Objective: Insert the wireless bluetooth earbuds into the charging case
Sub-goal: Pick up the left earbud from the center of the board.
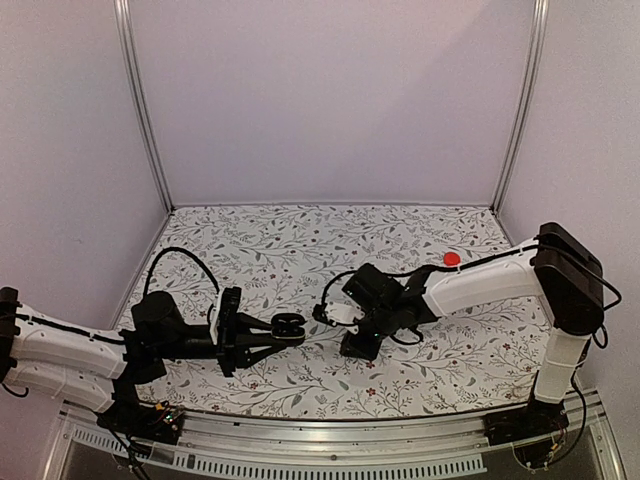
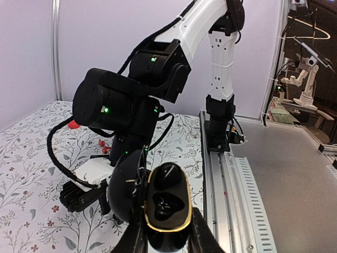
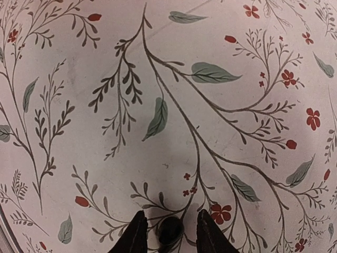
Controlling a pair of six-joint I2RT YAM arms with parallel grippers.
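Earbud (image 3: 169, 232), a tiny dark shiny bean, lay on the flowery tablecloth (image 3: 168, 105), right between the two fingers of the right gripper (image 3: 171, 213). Those fingers stood a little apart, one on each side of it. A thin gap showed on both sides, so they did not seem to pinch it yet. Near it, toward the left, was the charging case (image 2: 167, 211) with its lid (image 2: 125, 184) flipped open. The left gripper (image 2: 168, 240) was clamped tight on the case from both sides. One hollow (image 2: 162, 206) inside the case looked empty.

The step in hand looked like picking the bud up. To do it well, the right fingers should close slowly and evenly, with the bud in the middle. Such a smooth little thing could squirt out sideways, so a soft squeeze should be enough. Then it should go straight up and across to the case. It should come low over the empty hollow, turned so its shape fits, before the fingers let go. The left gripper should hold the case firm, open side up, so the bud does not roll off.
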